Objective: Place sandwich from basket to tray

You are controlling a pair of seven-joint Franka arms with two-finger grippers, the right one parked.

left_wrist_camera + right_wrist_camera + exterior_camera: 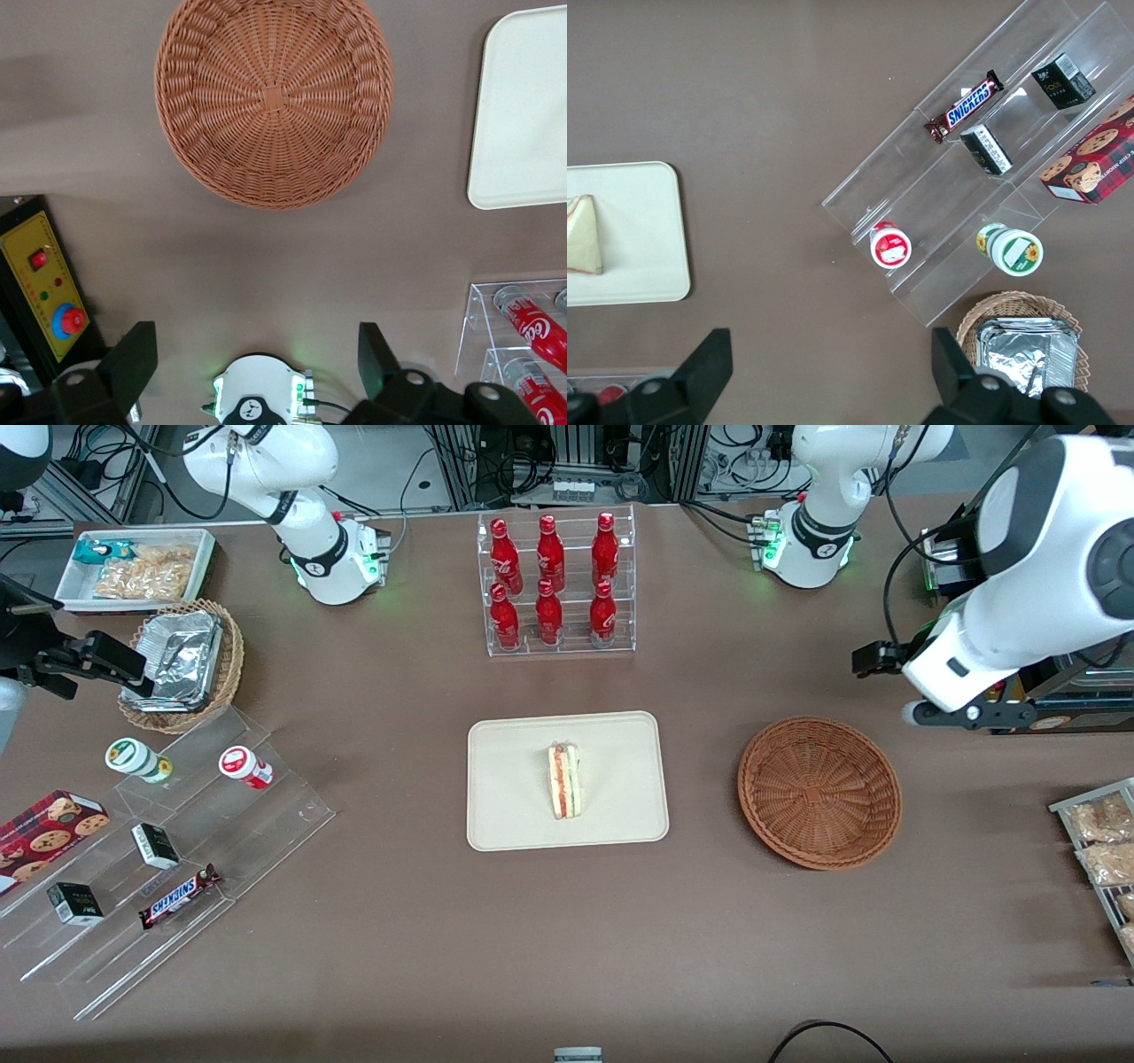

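**One sandwich on the tray**

Nearest the front camera lies one Snickers bar (178,896) on a clear stepped stand (168,868). One sandwich (563,781) rests on the single tray (620,815); beside it, the basket (819,793) holds nothing. Farther off stand six red bottles (549,580). The gripper (257,363) hangs high above the table, fingers (133,359) spread wide, gripping nothing.

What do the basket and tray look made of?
Basket: reddish-brown woven wicker, matte; radial weave shows, empty. Tray: smooth cream-beige, matte, likely moulded plastic or fibre; holds the sandwich. Gripper is open, raised above the table beside the basket.
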